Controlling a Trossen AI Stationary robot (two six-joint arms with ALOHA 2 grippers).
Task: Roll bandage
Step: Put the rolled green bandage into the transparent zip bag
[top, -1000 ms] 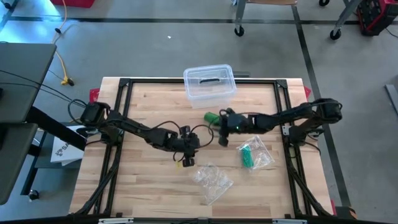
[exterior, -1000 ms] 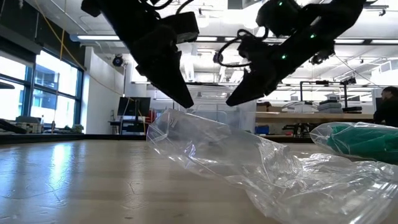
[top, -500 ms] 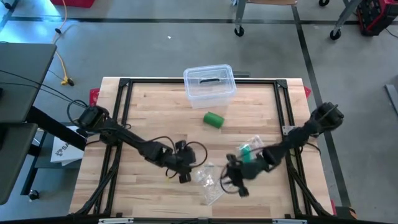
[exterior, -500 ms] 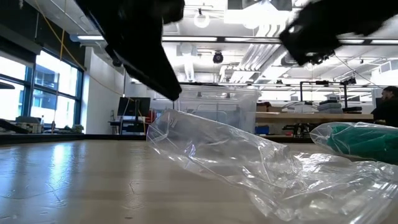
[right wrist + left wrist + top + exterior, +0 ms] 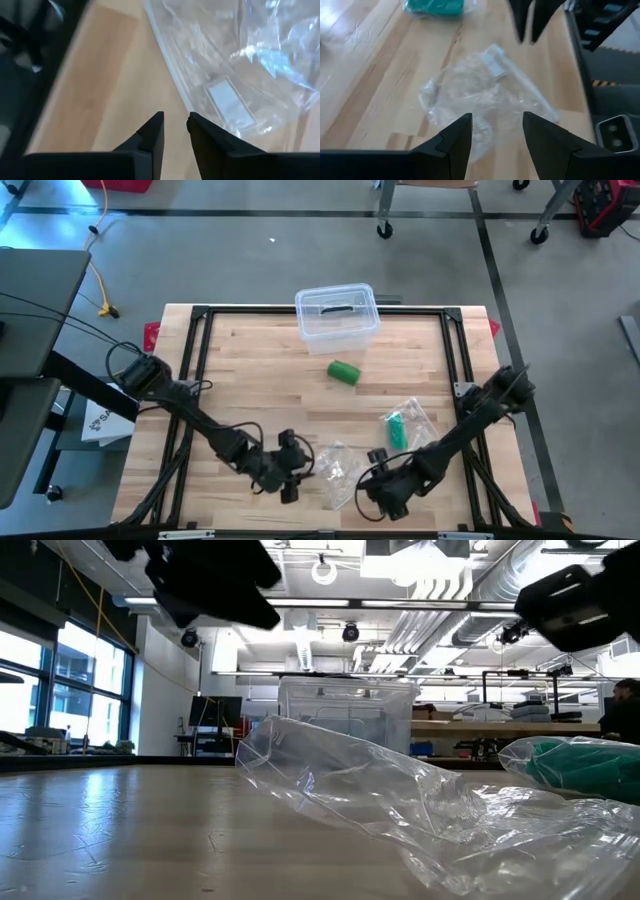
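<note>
Two dark, slender jointed arms trail black cables, each pincer ending in tapered black fingers [image 5: 455, 142].

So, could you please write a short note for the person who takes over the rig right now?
Left gripper: jaws open, empty, at the table's near edge beside the empty clear bag.
Right gripper: jaws slightly apart, empty, on the bag's other side.
Green bandage roll lies mid-table, in front of the clear lidded box. A second green bandage sits in its bag on the right.
Done: one roll is out and rolled.
Left: the bagged bandage.
</note>
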